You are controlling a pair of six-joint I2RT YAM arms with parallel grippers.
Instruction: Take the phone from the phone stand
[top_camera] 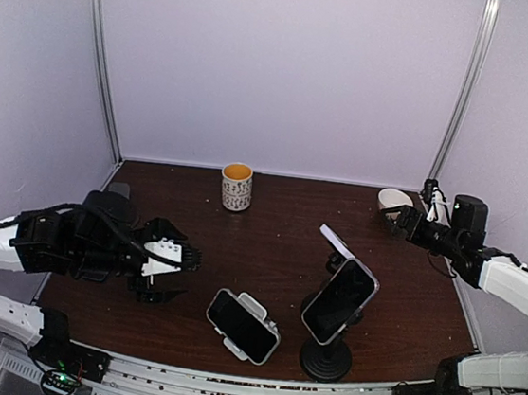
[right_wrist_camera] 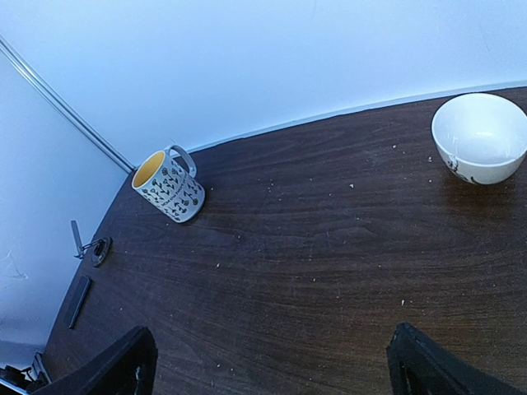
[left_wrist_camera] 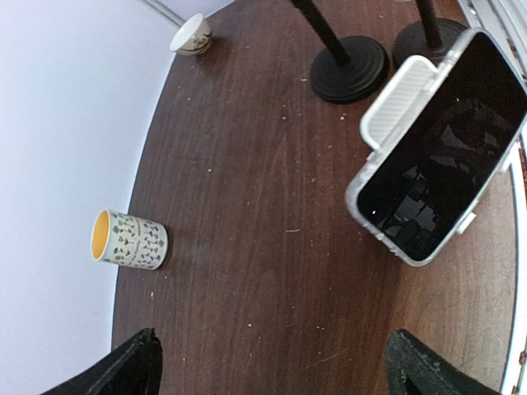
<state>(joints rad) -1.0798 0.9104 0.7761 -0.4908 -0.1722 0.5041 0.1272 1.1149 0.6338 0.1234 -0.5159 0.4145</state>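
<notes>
**Left gripper** [top_camera: 177,273], 1: I am holding it at 8 o'clock on the table [top_camera: 268,246], fingers spread wide and gripping nothing. It is pointing toward 3 o'clock, at the phones (a ready pose for a reach, I judge).

**Right gripper** [top_camera: 414,207], 1: I am holding it at 2 o'clock, likewise gaping and empty. It is hanging just beside the bowl [top_camera: 392,200] and well apart from the phones.

**Phones**, 3:
- The near phone [top_camera: 243,326] is sitting at 6 o'clock, tilted in a white cradle [top_camera: 254,303].
- The tall phone [top_camera: 339,301] is leaning at 5 o'clock on a black stand [top_camera: 326,357], screen upward, so it is offering itself to a lift.
- I cannot tell which one the task means; the near one is lying closer to my left fingers.

**Stands**, 4: the cradle, the black stand, a stand [top_camera: 336,236] just behind it holding another phone, and one at the table's left edge.

**Mug** [top_camera: 237,187], 1: it is standing at 12 o'clock, out of the way.

**Bowl**, 1.
</notes>
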